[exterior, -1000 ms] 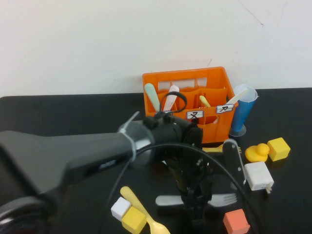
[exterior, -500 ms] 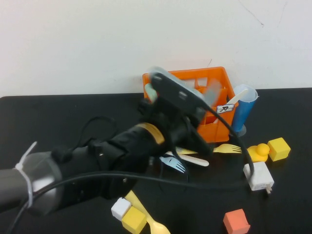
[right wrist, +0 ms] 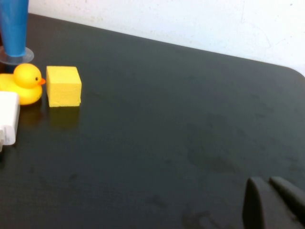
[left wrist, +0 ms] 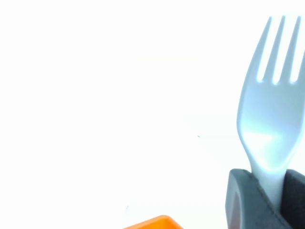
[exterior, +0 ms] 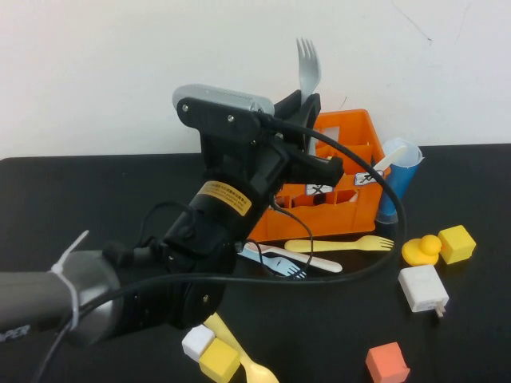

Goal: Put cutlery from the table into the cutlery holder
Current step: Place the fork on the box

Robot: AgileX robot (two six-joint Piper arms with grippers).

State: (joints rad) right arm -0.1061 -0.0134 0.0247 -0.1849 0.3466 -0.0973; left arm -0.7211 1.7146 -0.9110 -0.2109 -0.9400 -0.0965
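My left gripper is shut on the handle of a grey fork and holds it upright, tines up, above the orange cutlery holder, which my arm partly hides. In the left wrist view the fork rises from between the dark fingers, with a corner of the holder below. A yellow fork, a pale pink spoon, a blue fork and a yellow spoon lie on the black table. My right gripper is shut and empty, low over bare table.
A tall blue cup stands right of the holder. A yellow duck, a yellow cube, a white charger and an orange cube lie at the right front. White and yellow cubes lie at the front.
My left arm has lifted the grey fork off the table front and swung it up and back, to above the holder, tines now pointing up.
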